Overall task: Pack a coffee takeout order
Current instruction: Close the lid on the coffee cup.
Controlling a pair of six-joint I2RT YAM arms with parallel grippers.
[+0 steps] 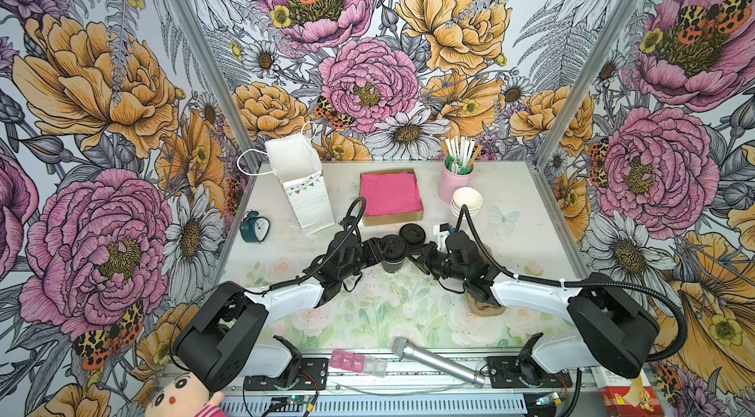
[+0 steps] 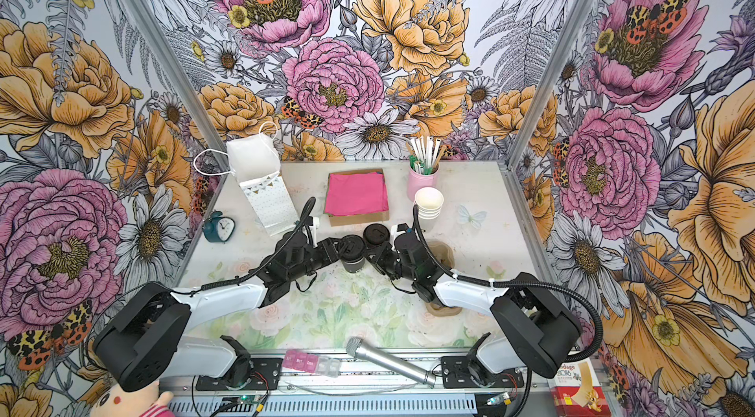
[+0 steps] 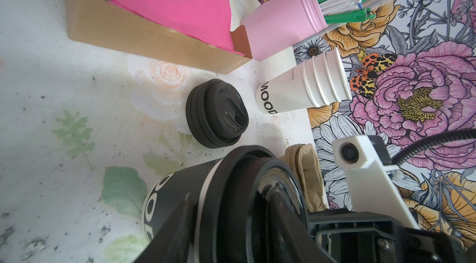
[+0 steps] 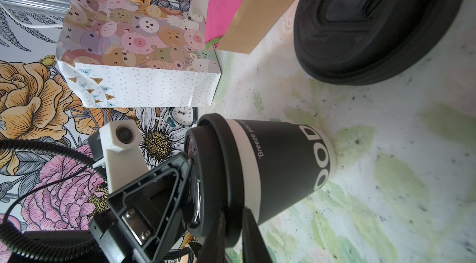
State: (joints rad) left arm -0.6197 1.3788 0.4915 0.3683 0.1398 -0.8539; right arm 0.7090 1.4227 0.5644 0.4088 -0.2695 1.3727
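dark cup (image 4: pixel 283 166): big white letters "ood" run along its side, with the start of the word turned out of sight. near its lid is small white print, "breeze you", and the rest is hidden.

white cups (image 3: pixel 296 89), behind and right of the dark cup: "mood" in big black letters on the outermost one, with a small grey "coffee" beside it.

clock (image 4: pixel 181 116), well left of the dark cup: numerals 5 to 9 show on the dial.

bag (image 4: pixel 144 86), behind and left of the dark cup: flags with single letters, too small to read surely.

red box (image 2: pixel 572 390), in front and far right of the dark cup: red "ndage", its start cut off.
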